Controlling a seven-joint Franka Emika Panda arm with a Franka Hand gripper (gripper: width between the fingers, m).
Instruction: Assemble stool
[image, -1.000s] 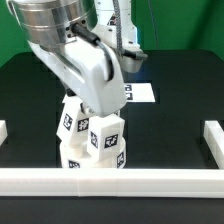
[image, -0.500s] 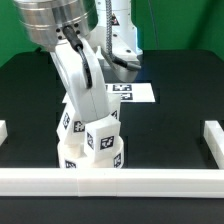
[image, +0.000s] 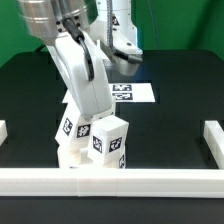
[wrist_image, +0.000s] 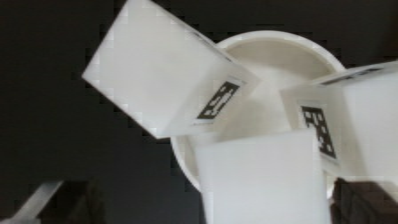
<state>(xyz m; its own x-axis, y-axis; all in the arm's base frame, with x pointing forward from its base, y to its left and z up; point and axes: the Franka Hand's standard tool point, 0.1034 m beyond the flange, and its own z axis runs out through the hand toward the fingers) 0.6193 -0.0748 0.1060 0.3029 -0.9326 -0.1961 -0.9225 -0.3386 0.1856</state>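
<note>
Leaning against the front rail (image: 150, 180), the stool (image: 95, 145) sits boxed in.

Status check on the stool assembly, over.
Gripper open, nothing held. Stool seat standing against front rail, two legs fitted. Nothing in the way.

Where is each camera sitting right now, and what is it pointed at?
Exterior view: off the arm, near the front rail, facing across the black table at the stool and the marker board; the robot's arm fills the upper middle.
Wrist view: on the wrist, looking close down at the stool seat and two tagged legs; dark fingertips show, spread wide apart.
Shared: both see the stool's tagged legs.
</note>
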